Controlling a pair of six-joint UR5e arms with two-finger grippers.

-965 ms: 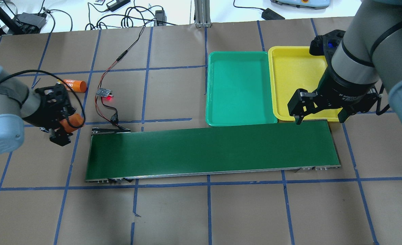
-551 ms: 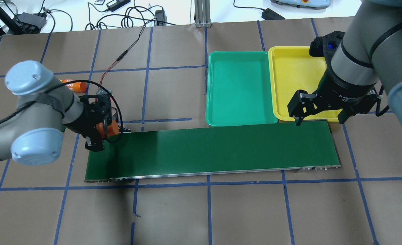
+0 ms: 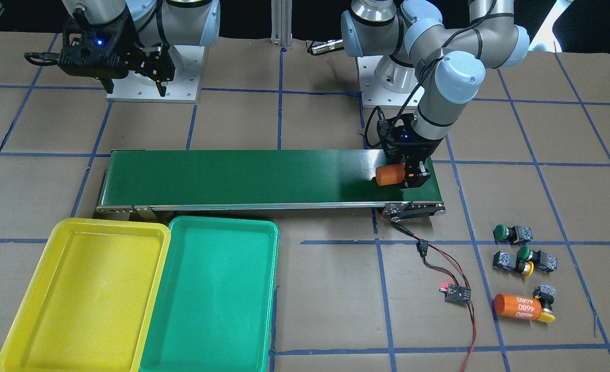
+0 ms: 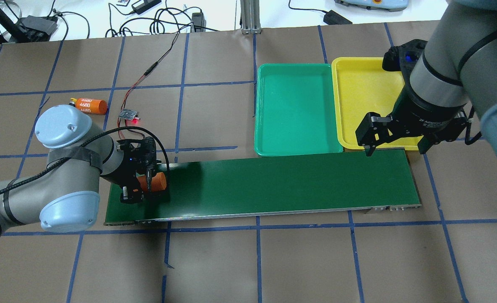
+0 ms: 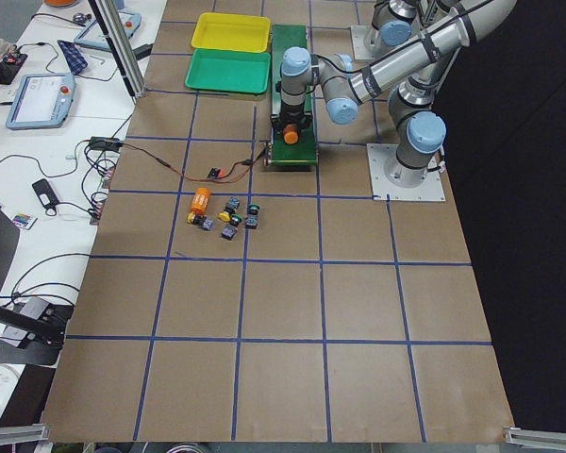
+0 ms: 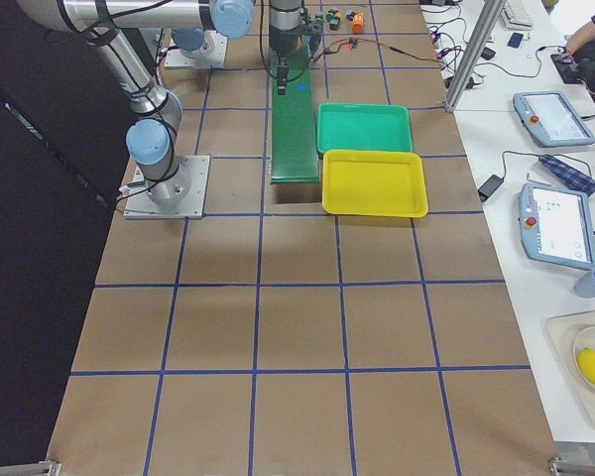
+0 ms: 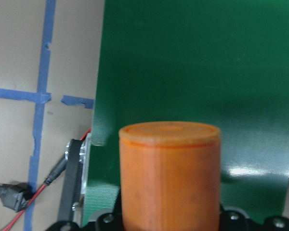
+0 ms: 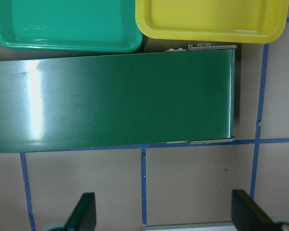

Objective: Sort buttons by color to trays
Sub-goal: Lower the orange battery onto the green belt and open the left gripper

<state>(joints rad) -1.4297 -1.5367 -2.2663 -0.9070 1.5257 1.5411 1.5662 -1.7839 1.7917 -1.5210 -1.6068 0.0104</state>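
My left gripper (image 4: 146, 186) is opening around a plain orange cylinder (image 4: 159, 182) over the left end of the dark-green conveyor belt (image 4: 273, 185); the cylinder fills the left wrist view (image 7: 168, 178). The four buttons lie on the paper off that end: a green one (image 3: 512, 233), a green and a yellow one together (image 3: 524, 259), and a yellow one (image 3: 546, 306). The green tray (image 4: 295, 109) and the yellow tray (image 4: 364, 92) are empty beside the belt's other end. My right gripper (image 4: 396, 145) is open and empty above the belt's right end, at the yellow tray's near rim.
An orange cylinder marked 4680 (image 3: 517, 306) lies against the last yellow button. A small circuit board with a red light (image 3: 457, 293) and its red-black wire (image 3: 424, 248) run to the belt's motor end. Both robot bases stand behind the belt.
My left arm has swung right from the paper onto the belt's left end, carrying the orange cylinder. My right arm has stayed in place, open.
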